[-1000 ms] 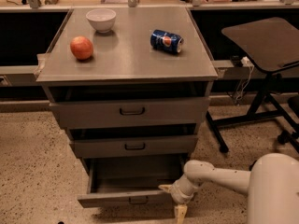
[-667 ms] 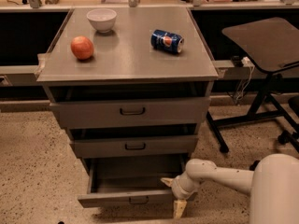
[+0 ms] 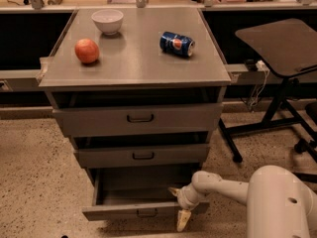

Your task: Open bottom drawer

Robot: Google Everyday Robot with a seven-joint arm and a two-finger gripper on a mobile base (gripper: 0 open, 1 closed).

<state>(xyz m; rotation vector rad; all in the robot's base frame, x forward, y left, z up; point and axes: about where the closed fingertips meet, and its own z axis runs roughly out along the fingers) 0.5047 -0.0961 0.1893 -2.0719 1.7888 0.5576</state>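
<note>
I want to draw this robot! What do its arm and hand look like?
The arm is smooth, round and creamy white, joined to a big rounded white body. Its gripper, at the right end of the bottom drawer, has two pale yellow pointy fingers.

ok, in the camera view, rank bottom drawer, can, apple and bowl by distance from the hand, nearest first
The hand sits low, front right.
1. bottom drawer: pulled out, with the hand at its right end.
2. can: up top, right side.
3. apple: front left.
4. bowl: further back.
</note>
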